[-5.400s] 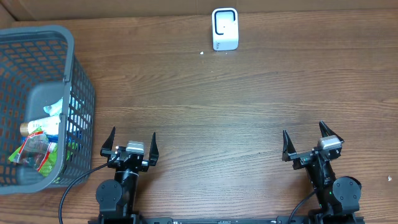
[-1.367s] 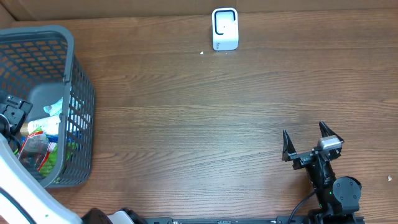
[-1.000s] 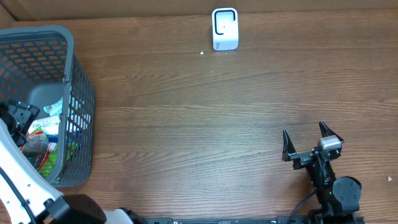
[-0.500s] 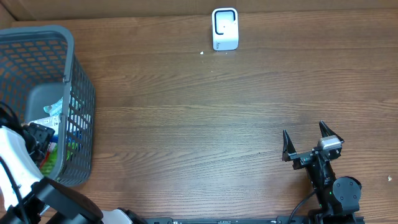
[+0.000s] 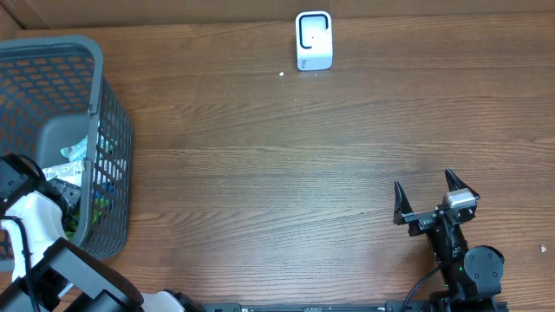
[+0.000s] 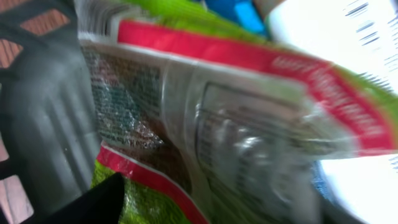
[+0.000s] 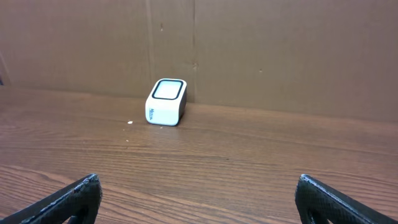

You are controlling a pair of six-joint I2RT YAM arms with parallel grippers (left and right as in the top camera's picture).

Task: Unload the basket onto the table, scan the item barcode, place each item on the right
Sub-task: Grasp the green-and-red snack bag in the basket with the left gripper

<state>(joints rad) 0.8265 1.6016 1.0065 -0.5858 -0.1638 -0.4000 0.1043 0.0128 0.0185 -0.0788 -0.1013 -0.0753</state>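
Note:
A crinkly clear packet with green and red edges (image 6: 205, 124) fills the left wrist view, lying in the grey basket (image 5: 52, 52) on other goods. My left gripper (image 5: 62, 192) reaches down into the basket's near end, right over this packet. One black finger (image 6: 93, 202) shows low on the left against the packet's green edge, and the other is a blur low on the right. The white barcode scanner (image 5: 313, 40) stands at the table's far edge, its window (image 7: 166, 102) facing up. My right gripper (image 5: 436, 195) rests open and empty at the near right.
In the basket, a white pack with printed bars (image 6: 354, 25) and something blue (image 6: 239, 12) lie beside the packet. The basket's grey wall (image 6: 37, 112) is close on the left. A cardboard wall (image 7: 280, 50) backs the wooden table (image 5: 286, 173).
My left arm has swung toward the basket's near end and dropped lower onto the packets, covering most of them from above. The right arm has not moved.

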